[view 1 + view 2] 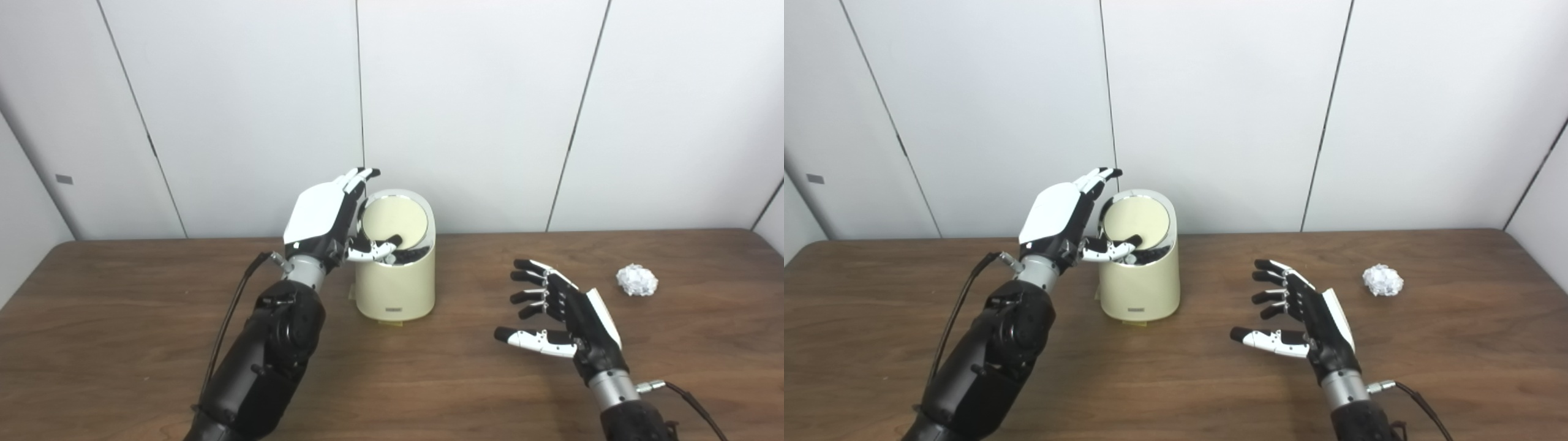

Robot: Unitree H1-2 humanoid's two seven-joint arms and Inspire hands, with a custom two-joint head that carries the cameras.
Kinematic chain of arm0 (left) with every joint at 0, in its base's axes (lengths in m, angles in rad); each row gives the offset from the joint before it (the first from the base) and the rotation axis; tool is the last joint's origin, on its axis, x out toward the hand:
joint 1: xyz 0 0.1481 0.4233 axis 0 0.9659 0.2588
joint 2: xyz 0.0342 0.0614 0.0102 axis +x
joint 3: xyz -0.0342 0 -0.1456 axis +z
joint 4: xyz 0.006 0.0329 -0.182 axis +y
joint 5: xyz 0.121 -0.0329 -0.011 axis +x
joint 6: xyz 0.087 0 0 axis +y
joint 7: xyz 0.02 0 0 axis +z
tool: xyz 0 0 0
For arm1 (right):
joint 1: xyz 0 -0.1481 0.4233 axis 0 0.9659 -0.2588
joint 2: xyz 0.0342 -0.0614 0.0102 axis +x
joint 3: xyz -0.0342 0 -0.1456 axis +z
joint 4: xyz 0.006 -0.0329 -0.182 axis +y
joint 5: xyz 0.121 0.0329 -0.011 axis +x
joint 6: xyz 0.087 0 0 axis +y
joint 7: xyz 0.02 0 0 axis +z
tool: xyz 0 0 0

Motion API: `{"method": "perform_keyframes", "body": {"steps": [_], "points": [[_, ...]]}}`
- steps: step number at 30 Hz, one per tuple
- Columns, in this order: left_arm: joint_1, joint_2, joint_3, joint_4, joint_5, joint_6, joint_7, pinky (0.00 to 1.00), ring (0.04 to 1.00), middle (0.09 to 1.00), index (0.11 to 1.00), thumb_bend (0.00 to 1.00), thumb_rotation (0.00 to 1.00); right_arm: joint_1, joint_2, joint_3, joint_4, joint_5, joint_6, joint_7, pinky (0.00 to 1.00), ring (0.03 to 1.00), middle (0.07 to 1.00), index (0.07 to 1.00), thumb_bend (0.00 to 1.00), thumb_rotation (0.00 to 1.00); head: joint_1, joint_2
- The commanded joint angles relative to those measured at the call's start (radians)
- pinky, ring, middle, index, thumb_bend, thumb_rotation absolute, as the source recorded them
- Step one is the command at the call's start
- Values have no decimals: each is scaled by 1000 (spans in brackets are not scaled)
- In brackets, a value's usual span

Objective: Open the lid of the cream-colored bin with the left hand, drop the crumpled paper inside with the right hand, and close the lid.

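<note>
left hand [324, 220], black-and-white with fingers and a thumb, is raised at the upper left side of the cream-coloured round plastic bin [396, 285], palm turned toward it. its fingers [358, 177] reach up along the left edge of the bin's round cream lid [395, 222], and the thumb [376, 249] lies across the lid's lower part, above a dark gap at the front of the opening. the lid stands tilted up, its round face turned toward the cameras, so the bin looks partly open; whether the hand truly grips the lid or only presses on it cannot be told from these views. the bin stands upright on the brown wooden table [122, 318], just right of the left forearm, with a small dark label low on its front. right hand [1304, 321] hovers low over the table, well to the right of the bin and nearer the cameras, palm turned left, fingers spread wide apart, thumb stretched out toward the left, holding nothing. the small white crumpled paper ball [1383, 280] lies on the table beyond and to the right of the right hand, apart from it, untouched. a thin dark cable runs from each wrist. behind the table stands a plain white panelled wall [465, 92].
</note>
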Motion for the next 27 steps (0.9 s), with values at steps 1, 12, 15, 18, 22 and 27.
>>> {"method": "perform_keyframes", "body": {"steps": [1, 12, 15, 18, 22, 27], "points": [[-96, 9, 13, -16, 11, 7, -1, 833, 937, 953, 942, 906, 193, -26, -4, -3, -31, -1, -27, -7, 513, 635, 762, 780, 769, 134, 1, 1], [-171, 27, -9, -18, 53, 47, -61, 835, 931, 959, 930, 961, 164, -29, -2, 6, -33, -13, -25, -7, 508, 632, 765, 783, 770, 145, 1, 4], [-172, 29, -17, -15, 64, 50, -69, 818, 925, 959, 931, 967, 169, -27, -1, 5, -36, -14, -20, -7, 507, 631, 763, 782, 770, 148, 0, 4], [-170, 28, -18, -15, 67, 53, -77, 826, 927, 961, 931, 968, 165, -26, 0, 4, -36, -11, -21, -7, 508, 629, 762, 779, 771, 145, 0, 4], [-166, 27, -21, -16, 70, 65, -86, 823, 925, 957, 930, 972, 167, -23, 2, 2, -39, -13, -16, -10, 513, 630, 761, 778, 769, 139, 0, 5], [-155, 31, -29, -17, 69, 70, -90, 862, 936, 964, 933, 968, 170, -23, 2, 2, -42, -15, -13, -10, 518, 633, 761, 782, 776, 155, 2, 3]]}}
